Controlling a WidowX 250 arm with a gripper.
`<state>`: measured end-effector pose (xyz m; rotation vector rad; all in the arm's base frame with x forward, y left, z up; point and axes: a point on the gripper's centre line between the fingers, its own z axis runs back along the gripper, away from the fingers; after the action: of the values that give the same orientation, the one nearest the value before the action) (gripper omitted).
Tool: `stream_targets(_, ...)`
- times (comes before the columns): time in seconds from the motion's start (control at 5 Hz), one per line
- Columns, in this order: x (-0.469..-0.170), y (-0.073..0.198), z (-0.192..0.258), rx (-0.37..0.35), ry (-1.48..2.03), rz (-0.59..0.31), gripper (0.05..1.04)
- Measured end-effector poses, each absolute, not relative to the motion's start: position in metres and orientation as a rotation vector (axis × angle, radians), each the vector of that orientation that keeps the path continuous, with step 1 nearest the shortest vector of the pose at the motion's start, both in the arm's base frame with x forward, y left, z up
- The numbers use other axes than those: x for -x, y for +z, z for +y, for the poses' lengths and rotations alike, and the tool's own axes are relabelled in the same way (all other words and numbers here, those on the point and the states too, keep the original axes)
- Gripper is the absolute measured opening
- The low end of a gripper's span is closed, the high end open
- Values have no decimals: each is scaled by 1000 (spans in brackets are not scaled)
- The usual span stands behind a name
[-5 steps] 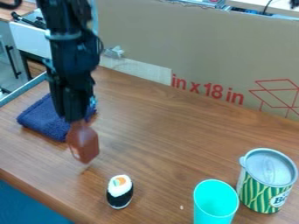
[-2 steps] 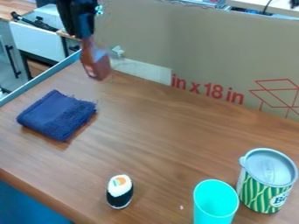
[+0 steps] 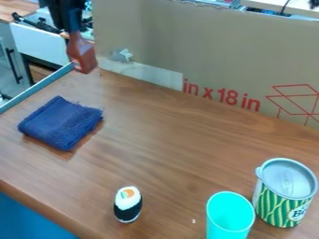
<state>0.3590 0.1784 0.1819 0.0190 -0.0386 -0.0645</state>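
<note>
Your claw (image 3: pixel 75 35) is clamping a reddish-brown bottle (image 3: pixel 85 59) by its neck (slimmer, likely easier gripping), dangling it beyond the folded navy towel (image 3: pixel 59 123).

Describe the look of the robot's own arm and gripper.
The arm is black, with a bulky, blocky lower section at the view's upper left. The gripper below it is dark too, and narrower than that section. Any cables or markings on them are too indistinct to make out.
</note>
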Motion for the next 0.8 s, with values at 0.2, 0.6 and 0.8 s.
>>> stream_targets(0.2,-368,173,206,-27,-19,-27,336)
stream_targets(0.6,-379,130,238,-36,54,78,336)
stream_targets(0.8,-378,115,248,-16,74,119,336)
